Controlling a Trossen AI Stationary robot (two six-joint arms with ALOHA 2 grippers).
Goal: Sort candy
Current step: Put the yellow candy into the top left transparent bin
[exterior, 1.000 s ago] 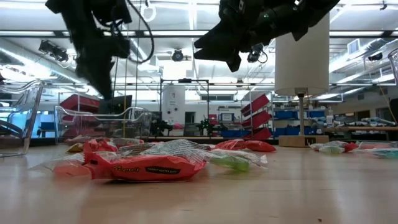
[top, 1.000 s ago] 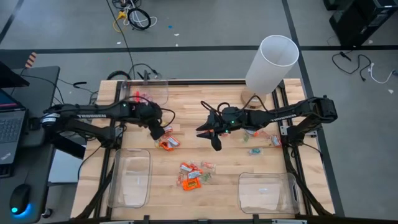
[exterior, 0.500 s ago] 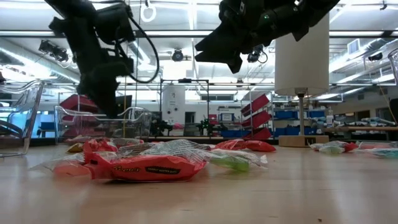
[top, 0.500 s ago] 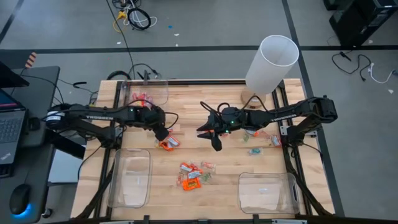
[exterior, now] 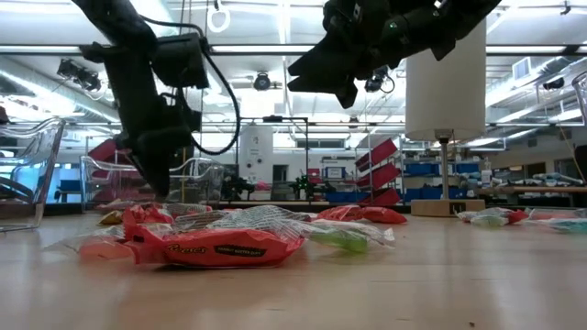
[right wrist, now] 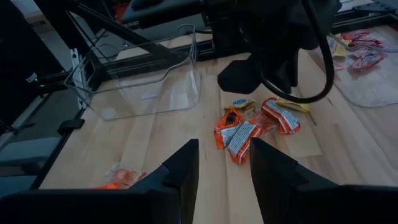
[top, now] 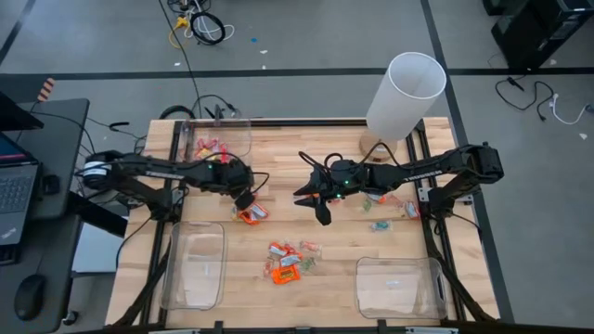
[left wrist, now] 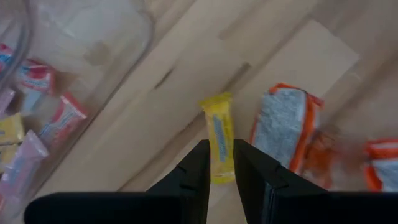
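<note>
High view shows the left gripper (top: 243,198) low over the table beside a bin (top: 219,139) already stocked with pink and yellow sweets, so it seems to be fetching another of that kind. The right gripper (top: 311,197) hovers mid-table, jaws parted and empty, likely waiting. Loose candy (top: 286,263) lies in the middle, more to the right.

Low view adds height: the left gripper (exterior: 156,188) nearly reaches the pile, the right one (exterior: 326,78) hangs well above.

Left wrist view alone reveals the target: a yellow candy (left wrist: 219,137) lying between the narrowly parted fingers (left wrist: 198,163); whether they already pinch it I cannot tell.

Right wrist view shows orange sweets (right wrist: 239,132) and an empty bin (right wrist: 149,90).
</note>
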